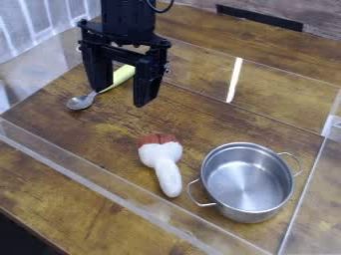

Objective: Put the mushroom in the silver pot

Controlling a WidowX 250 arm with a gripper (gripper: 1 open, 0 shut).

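Note:
The mushroom [164,163] lies flat on the wooden table near the front, white stem pointing toward the camera and reddish-brown cap end toward the back. Just to its right stands the silver pot [248,179], shiny, empty, with thin wire loop handles on its rim. My gripper [119,87] hangs above the table at the upper left, pointing down, its two black fingers [146,86] spread apart and open with nothing between them. It is well behind and to the left of the mushroom.
A metal spoon [84,99] with a yellow-green handle lies partly behind the gripper's fingers at the left. Clear acrylic walls [237,80] border the wooden table [80,159] at the front, the left and the right.

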